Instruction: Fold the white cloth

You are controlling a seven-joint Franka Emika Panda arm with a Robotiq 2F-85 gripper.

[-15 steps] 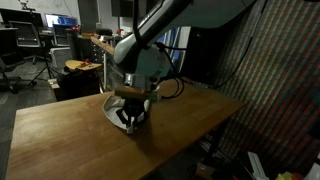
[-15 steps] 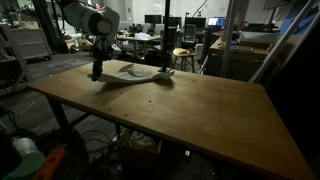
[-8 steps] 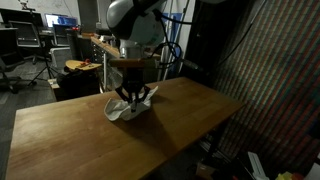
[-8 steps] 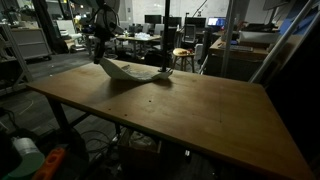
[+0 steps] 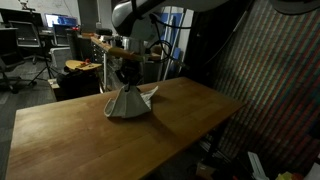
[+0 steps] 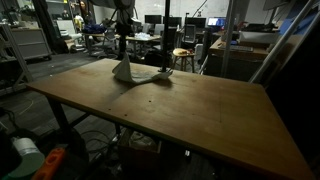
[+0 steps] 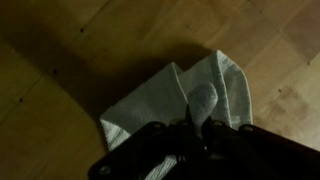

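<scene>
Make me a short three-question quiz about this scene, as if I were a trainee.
1. True or false: the white cloth lies completely flat on the table.
2. What do the robot's fingers hold? A) a part of the cloth B) a cup C) nothing
3. What does the table's top appear to be made of?
Key: 1. False: its top is held up, and it hangs like a tent with its lower edge on the table. 2. A. 3. Wood.
</scene>
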